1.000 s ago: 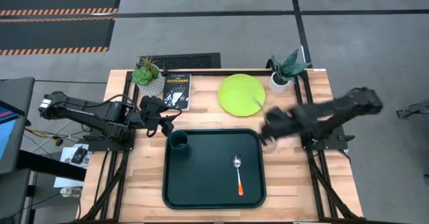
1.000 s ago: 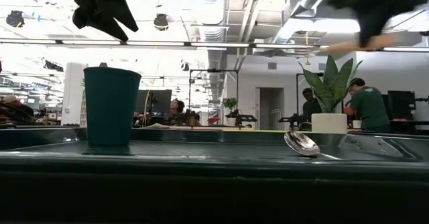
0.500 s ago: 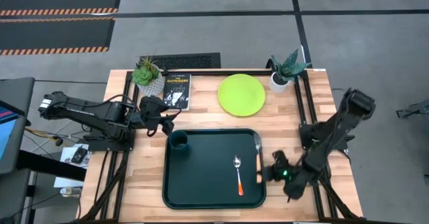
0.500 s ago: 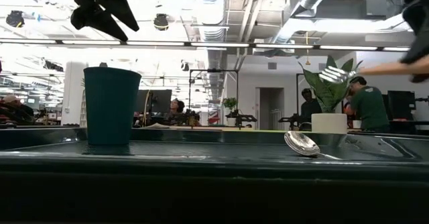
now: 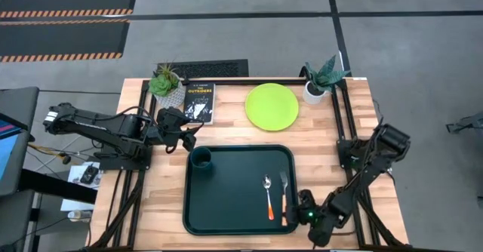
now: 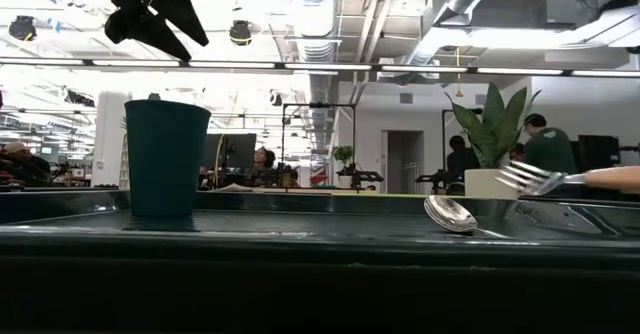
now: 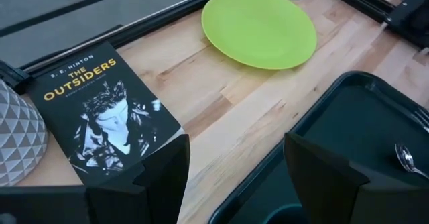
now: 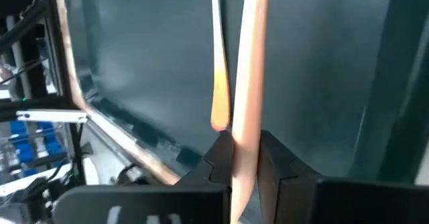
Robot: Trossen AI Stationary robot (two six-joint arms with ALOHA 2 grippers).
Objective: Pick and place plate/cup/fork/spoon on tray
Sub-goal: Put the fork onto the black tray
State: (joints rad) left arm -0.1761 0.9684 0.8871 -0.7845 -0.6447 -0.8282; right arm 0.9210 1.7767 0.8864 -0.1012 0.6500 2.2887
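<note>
The dark green tray (image 5: 226, 207) lies at the table's near middle. The cup (image 5: 201, 158) stands upright in its far left corner. The spoon (image 5: 268, 198) lies on the tray floor right of centre. My right gripper (image 5: 302, 210), at the tray's near right corner, is shut on the fork (image 5: 284, 195), which lies near-to-far beside the spoon. The lime-green plate (image 5: 272, 106) lies flat on the table beyond the tray. My left gripper (image 5: 189, 137) waits open and empty above the table just beyond the cup. My right gripper pinches the fork's yellow-orange handle (image 8: 242, 117) between its two fingers (image 8: 275, 162), near the handle's free end. The handle runs forward out of the fingers, toward the table's far edge. The fork hangs about level, its tines (image 6: 528, 177) just above the tray's rim.
A black book (image 5: 199, 101) lies at the far left beside a potted plant (image 5: 164, 81). A second plant in a white pot (image 5: 321, 82) stands at the far right, next to the plate. Bare wood lies right of the tray.
My right gripper has carried the fork from near the plate toward the table's near edge and down, then a little left over the tray's right side. The fork has come down and now hangs beside the spoon.
</note>
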